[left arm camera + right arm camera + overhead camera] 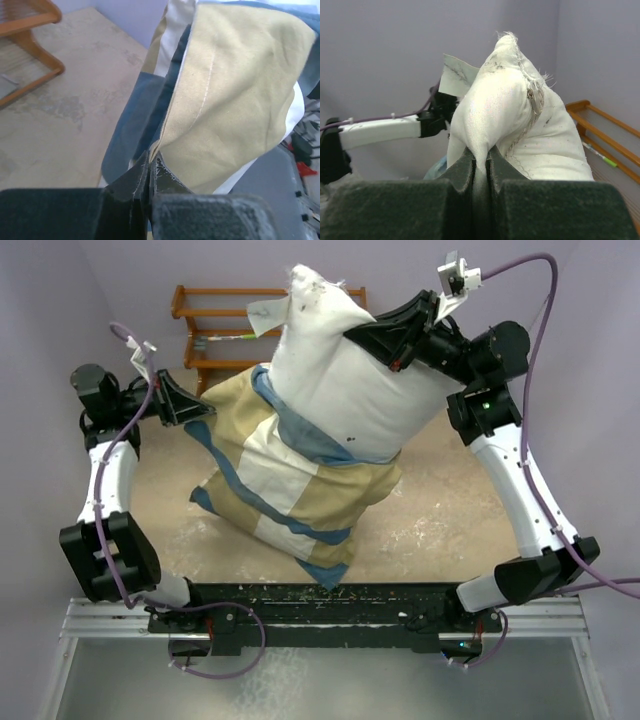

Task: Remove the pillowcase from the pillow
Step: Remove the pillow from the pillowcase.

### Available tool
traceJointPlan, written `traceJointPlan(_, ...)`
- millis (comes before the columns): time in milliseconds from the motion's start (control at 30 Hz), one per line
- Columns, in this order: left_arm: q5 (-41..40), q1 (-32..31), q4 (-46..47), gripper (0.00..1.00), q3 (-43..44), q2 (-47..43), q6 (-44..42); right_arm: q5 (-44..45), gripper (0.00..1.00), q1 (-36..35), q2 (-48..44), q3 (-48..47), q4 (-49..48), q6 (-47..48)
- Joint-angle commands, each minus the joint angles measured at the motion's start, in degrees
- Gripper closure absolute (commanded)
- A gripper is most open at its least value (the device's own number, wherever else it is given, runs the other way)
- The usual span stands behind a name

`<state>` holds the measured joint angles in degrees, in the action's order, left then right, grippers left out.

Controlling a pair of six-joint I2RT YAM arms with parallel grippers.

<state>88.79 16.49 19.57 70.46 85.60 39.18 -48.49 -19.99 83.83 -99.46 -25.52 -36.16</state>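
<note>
Above a table with a pale mottled top, my right gripper holds up a plain white pillow, tilted, its upper half bare. Tan, cream and blue pillowcase wraps the pillow's lower half and trails left of it. Wooden rack stands behind the pillow. Right fingers are clenched on the pillow's upper right side. Left fingers pinch the pillowcase's edge, left of the pillow.

- Your left arm and right arm: white shells, black joint housings.
- Purple cables loop along both.
- Green light on your right arm's black joint.
- Right gripper: matte black fingers, edges scuffed whitish.
- Bases share a black bar on a silver rail.
</note>
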Motion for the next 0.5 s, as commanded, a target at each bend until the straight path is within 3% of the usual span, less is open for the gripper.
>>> traceJointPlan(0,-4.91,4.55,-38.13,1.00,6.87,-5.97,-43.22,14.90,1.00,0.19,-4.95,-5.25,-0.29,5.67)
traceJointPlan(33,-15.13,1.46,-62.25,1.00,12.25,-4.93,-63.51,17.07,1.00,0.47,-5.13,-5.42,-0.53,5.84)
traceJointPlan(67,-24.37,-2.67,-72.76,1.00,13.93,-3.61,-71.85,19.24,1.00,0.67,-5.24,-5.63,-0.67,5.83)
traceJointPlan(100,-30.21,-4.53,-75.09,1.00,12.72,-2.81,-73.24,20.72,1.00,0.96,-5.19,-5.87,-1.20,5.48)
traceJointPlan(467,-57.69,-1.29,-64.54,1.00,-15.99,-6.98,-85.48,22.37,1.00,8.16,-4.82,-6.55,-8.41,-3.12)
